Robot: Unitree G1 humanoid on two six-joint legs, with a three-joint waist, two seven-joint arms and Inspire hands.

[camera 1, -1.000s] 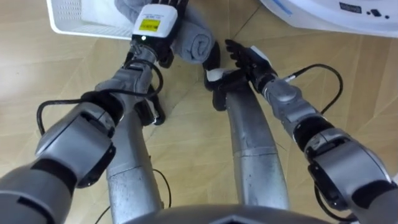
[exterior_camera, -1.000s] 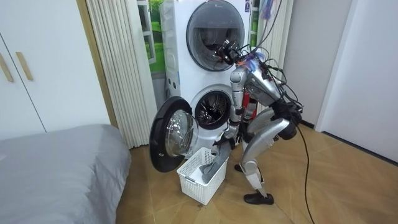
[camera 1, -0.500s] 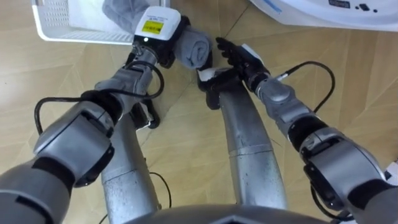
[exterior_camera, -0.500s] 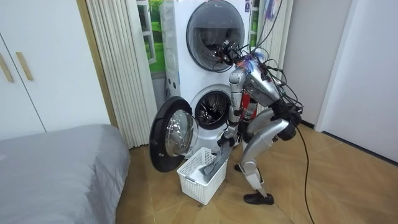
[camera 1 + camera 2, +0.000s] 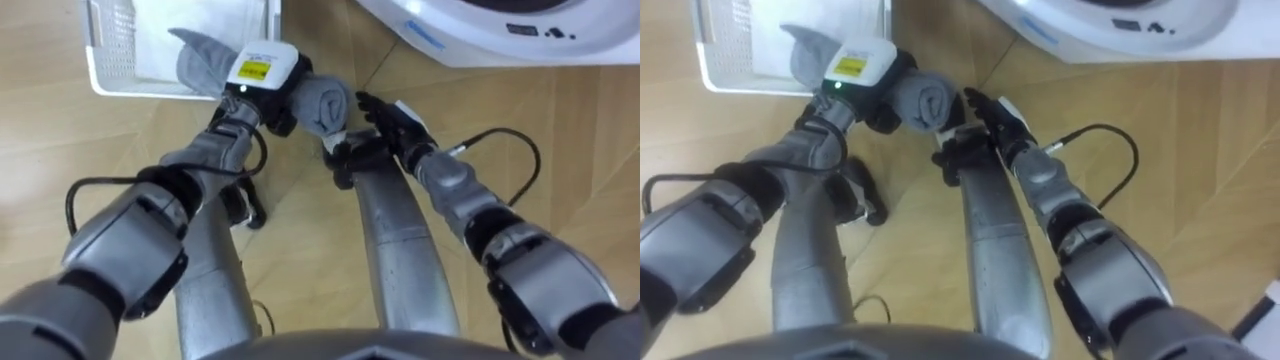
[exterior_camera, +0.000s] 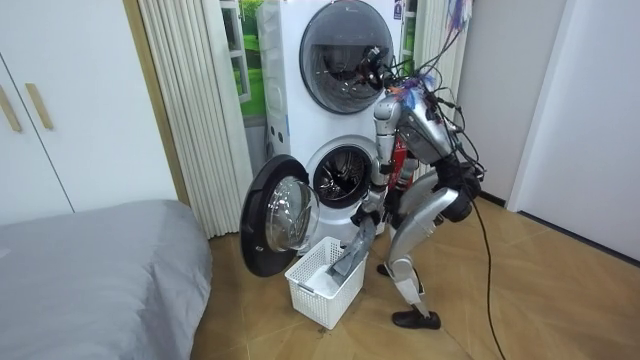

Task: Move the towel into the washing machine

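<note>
Rolled towel (image 5: 322,103) ran lengthwise from the basket's (image 5: 110,45) near rim rightward, left hand (image 5: 262,68) clasping it; right hand (image 5: 392,115) spread loose beside.

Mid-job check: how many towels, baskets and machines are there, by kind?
towel: 1
basket: 1
machines: 2, stacked
Total: 4

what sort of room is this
Likely a bedroom with a laundry corner: a washing machine with its door open under a second stacked machine, a white laundry basket, and a grey-covered bed.
</note>
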